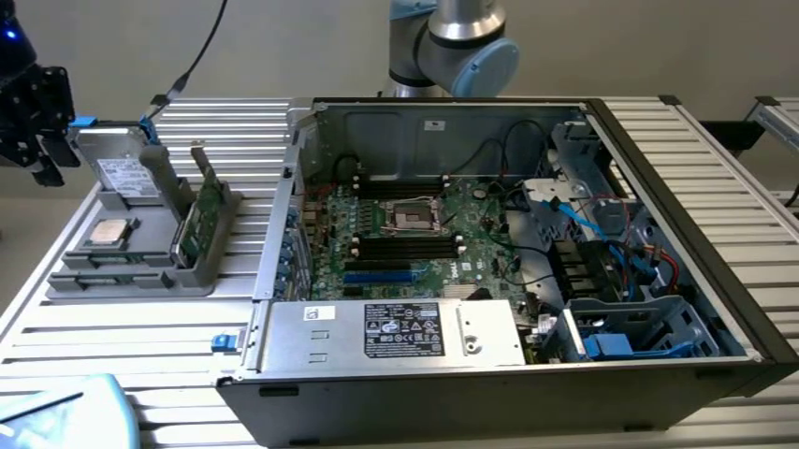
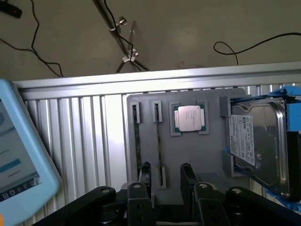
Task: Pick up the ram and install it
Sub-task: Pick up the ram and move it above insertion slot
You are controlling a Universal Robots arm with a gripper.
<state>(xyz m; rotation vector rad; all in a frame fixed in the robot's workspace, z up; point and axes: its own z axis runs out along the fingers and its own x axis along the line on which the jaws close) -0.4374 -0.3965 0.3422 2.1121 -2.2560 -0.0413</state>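
We see the jaws standing open, with nothing gripped between them, over the grey tray (image 2: 193, 155). The ram (image 2: 138, 146) lies on edge in a narrow slot of that tray, well below the jaws. The processor chip (image 2: 189, 117) and hard drive (image 2: 258, 141) sit further along the tray, which rests on the ribbed counter (image 2: 89, 136).
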